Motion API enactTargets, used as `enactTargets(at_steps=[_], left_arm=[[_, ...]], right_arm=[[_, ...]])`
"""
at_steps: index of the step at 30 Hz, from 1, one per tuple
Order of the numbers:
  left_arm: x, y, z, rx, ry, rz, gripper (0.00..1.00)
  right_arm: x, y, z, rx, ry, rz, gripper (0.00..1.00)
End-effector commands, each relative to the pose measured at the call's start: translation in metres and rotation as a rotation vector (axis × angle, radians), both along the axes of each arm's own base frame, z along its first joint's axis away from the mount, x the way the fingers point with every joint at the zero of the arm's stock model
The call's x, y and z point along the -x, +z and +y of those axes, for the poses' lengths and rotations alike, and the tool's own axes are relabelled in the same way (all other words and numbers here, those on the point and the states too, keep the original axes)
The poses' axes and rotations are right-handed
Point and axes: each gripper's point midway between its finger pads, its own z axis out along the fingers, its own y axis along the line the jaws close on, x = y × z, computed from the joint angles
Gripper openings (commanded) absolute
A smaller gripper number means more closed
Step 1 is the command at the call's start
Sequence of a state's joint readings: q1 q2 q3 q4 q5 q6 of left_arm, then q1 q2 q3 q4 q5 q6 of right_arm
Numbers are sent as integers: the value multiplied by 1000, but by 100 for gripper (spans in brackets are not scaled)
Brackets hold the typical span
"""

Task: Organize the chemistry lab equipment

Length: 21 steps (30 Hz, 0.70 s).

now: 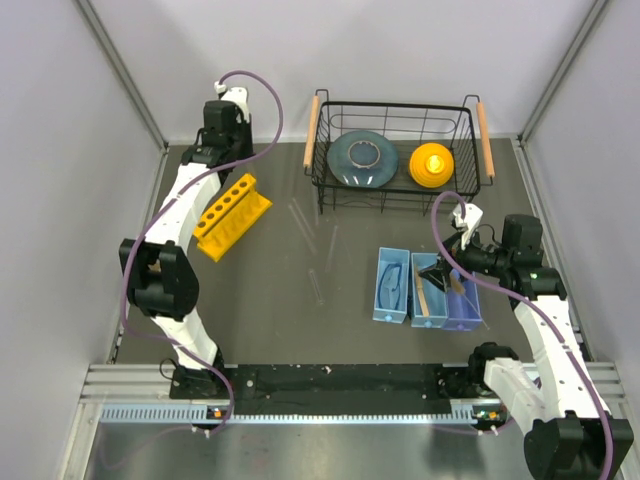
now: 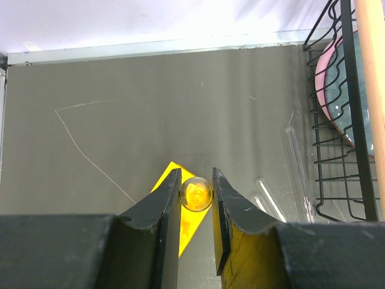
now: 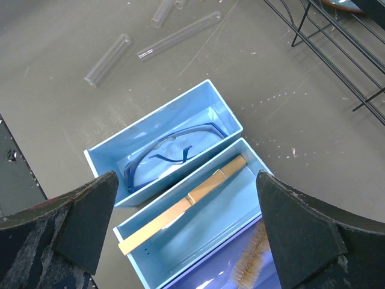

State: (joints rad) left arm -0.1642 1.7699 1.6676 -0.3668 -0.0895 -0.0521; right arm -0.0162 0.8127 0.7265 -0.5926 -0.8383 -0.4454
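The left gripper [image 2: 195,176] is pinching one clear glass tube [image 2: 196,194] between its narrowed fingers, the tube showing end-on as a round rim; directly under the fingers one yellow rack [image 2: 173,177] is sitting on the dark table [image 2: 120,132]; farther out, to the right of the hand, three loose tubes [image 2: 269,201] are lying flat; beyond those, one black wire basket [image 2: 346,120] is standing, and the top view is showing one grey-blue plate [image 1: 362,160] and one yellow item [image 1: 432,165] inside it. The right gripper [image 3: 186,180] is hanging with its fingers spread wide, gripping nothing; under it three blue bins are sitting side by side; the nearest bin [image 3: 210,278] is holding one bristle brush [image 3: 260,244]; the middle bin [image 3: 228,217], straight below the gap between the fingers, is holding one tan wooden clamp [image 3: 183,206] lying lengthwise; the far bin [image 3: 150,123] is holding one pair of blue-rimmed safety glasses [image 3: 168,158]; past the bins at least three more tubes are lying on the table, some cut off by the frame edge.
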Motion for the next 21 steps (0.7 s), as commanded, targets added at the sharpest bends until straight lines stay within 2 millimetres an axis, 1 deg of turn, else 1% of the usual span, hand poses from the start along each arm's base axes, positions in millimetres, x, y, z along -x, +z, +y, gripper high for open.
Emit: enactTargets(at_steps=[1, 4, 10, 18, 21], left_arm=[[8, 28, 2, 18, -8, -68, 13], [8, 25, 1, 19, -12, -62, 13], [9, 28, 1, 20, -10, -66, 13], [11, 43, 2, 23, -11, -88, 13], [11, 44, 2, 23, -12, -88, 13]], right_arm=[[-4, 5, -1, 2, 11, -38, 99], [-4, 5, -1, 2, 11, -37, 99], [-4, 5, 0, 2, 13, -36, 99], [-4, 4, 0, 2, 13, -35, 99], [-3, 4, 0, 2, 14, -36, 99]])
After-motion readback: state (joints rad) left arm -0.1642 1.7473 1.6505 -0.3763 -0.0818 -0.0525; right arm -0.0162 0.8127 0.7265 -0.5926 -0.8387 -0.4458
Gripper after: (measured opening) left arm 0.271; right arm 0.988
